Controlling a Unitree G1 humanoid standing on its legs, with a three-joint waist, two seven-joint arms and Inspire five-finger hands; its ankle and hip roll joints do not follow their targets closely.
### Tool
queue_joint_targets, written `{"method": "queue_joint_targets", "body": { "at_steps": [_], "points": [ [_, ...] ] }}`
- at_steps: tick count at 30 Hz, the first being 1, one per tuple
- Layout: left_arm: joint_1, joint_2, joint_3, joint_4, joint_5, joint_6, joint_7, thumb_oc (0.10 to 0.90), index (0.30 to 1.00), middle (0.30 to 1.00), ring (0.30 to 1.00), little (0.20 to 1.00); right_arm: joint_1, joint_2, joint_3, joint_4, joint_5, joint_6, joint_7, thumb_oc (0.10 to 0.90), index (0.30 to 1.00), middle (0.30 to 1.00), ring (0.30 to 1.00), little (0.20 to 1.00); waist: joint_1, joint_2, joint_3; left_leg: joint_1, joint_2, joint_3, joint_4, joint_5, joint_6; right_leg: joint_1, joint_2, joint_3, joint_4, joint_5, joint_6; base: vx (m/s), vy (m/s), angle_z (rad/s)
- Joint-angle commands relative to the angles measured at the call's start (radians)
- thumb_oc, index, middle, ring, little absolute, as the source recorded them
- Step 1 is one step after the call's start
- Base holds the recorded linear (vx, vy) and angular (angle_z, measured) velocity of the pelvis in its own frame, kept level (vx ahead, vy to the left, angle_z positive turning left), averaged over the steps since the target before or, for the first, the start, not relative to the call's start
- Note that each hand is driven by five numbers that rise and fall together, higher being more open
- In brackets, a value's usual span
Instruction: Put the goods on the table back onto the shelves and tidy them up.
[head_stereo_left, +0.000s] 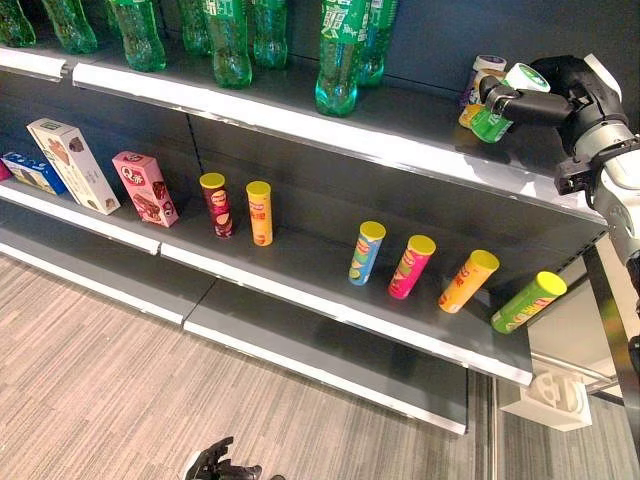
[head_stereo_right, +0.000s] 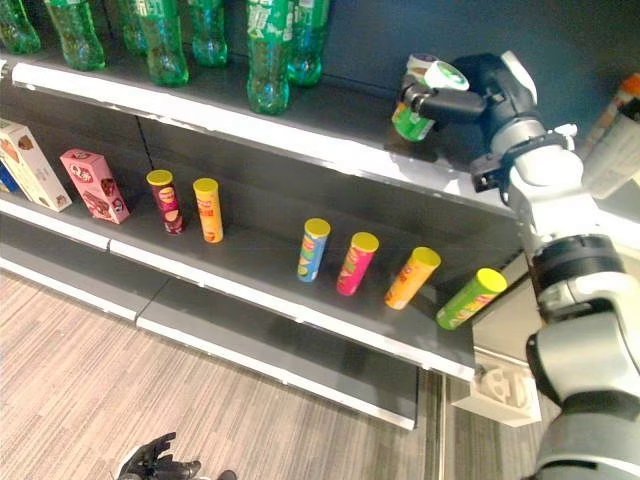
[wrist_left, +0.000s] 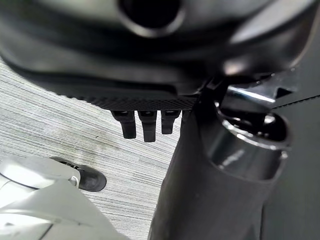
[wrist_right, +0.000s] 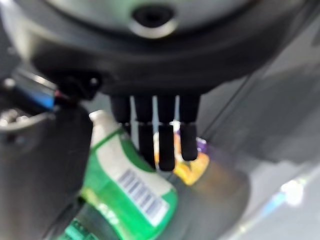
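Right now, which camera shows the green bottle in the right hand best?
The right wrist view: the green bottle sits close, beside the right hand's fingers. Both eye views show it small on the top shelf, partly hidden by the hand.

Dark robot hand (head_stereo_right: 478, 82) with white cover, on jointed silver-grey arm (head_stereo_right: 575, 290).

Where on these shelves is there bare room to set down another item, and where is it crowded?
Free: the middle shelf between the orange can and the blue can; the top shelf between the green bottles and the right robot hand holding a green cup. Crowded: the top shelf's left end, packed with bottles.
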Motion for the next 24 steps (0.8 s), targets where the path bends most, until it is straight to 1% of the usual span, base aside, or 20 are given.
{"method": "queue_joint_targets", "body": {
  "at_steps": [1,10,15,24],
  "points": [
    [-0.048,0.053,-0.068,0.02,-0.011,-0.041,0.003,0.8,0.9,0.9,0.9,0.9,-0.192,-0.023,0.039,0.002,-0.01,-0.058,-0.022,0.4,0.3,0.3,0.3,0.3,0.001,-0.046,-0.059,-0.064,0.029,0.107,0.003,0.007,-0.065,0.069,-0.052,-0.029,0.01,-0.044,0.073,0.0,0.0,0.0],
    [-0.045,0.054,-0.07,0.014,-0.014,-0.042,0.001,0.8,0.9,0.9,0.9,0.9,-0.203,0.0,0.056,0.04,-0.043,-0.049,-0.01,0.4,0.3,0.3,0.3,0.3,-0.004,-0.04,-0.055,-0.067,0.033,0.119,0.003,0.004,-0.066,0.061,-0.055,-0.025,0.01,-0.042,0.076,0.0,0.0,0.0],
    [-0.045,0.052,-0.075,0.018,-0.011,-0.043,0.0,0.8,0.9,0.9,0.9,0.9,-0.222,0.027,0.073,0.074,-0.062,-0.041,0.001,0.4,0.3,0.3,0.3,0.3,-0.006,-0.042,-0.054,-0.06,0.035,0.123,0.003,-0.001,-0.064,0.063,-0.053,-0.017,0.01,-0.045,0.074,0.0,0.0,0.0],
    [-0.046,0.05,-0.072,0.026,-0.018,-0.043,0.002,0.8,0.9,0.9,0.9,0.9,-0.245,0.067,0.073,0.122,-0.086,-0.032,-0.005,0.4,0.3,0.3,0.3,0.3,-0.006,-0.049,-0.053,-0.051,0.038,0.128,0.003,-0.007,-0.059,0.065,-0.05,-0.008,0.01,-0.048,0.073,0.0,0.001,0.0]
  ]
}}
